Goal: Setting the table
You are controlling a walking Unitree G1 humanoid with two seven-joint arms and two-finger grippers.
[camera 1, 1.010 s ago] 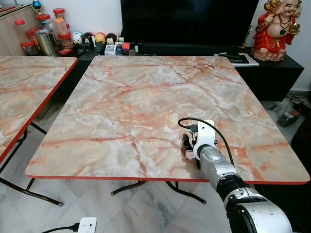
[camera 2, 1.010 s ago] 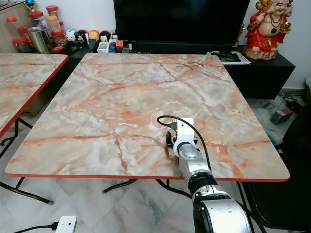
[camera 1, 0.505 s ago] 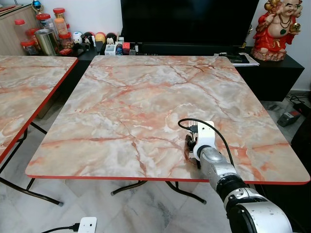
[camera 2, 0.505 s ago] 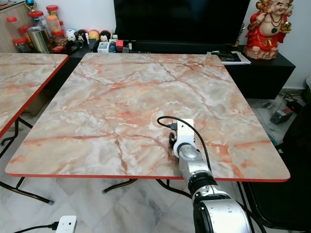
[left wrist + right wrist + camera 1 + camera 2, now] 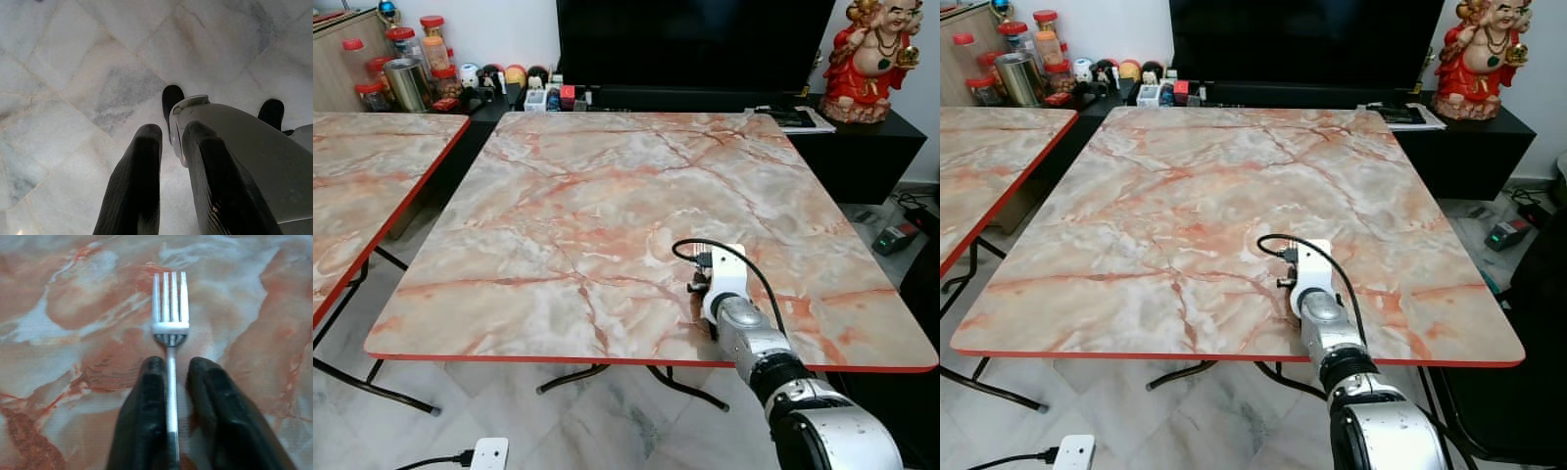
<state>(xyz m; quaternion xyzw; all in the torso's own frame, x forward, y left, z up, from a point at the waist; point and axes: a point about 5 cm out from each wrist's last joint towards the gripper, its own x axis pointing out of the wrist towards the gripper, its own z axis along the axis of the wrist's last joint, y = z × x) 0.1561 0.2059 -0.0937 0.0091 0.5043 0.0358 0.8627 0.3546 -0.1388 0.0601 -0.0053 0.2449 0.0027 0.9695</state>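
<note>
fork (image 5: 170, 333) lay between our right gripper (image 5: 171, 377) fingers, parted, near the table (image 5: 607, 196) front edge; left gripper (image 5: 171, 142) hung slightly parted.

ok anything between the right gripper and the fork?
Nothing visible. The fork lies on the table with its handle running between the right gripper fingers, which flank it with small gaps.

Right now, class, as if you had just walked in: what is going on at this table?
The robot is setting a table. Its right gripper is low over the near right part of the marble-patterned table, and a silver fork lies between its two black fingers, tines pointing away from the wrist. The fingers are parted and do not grip the handle. The left gripper hangs idle above the tiled floor.
</note>
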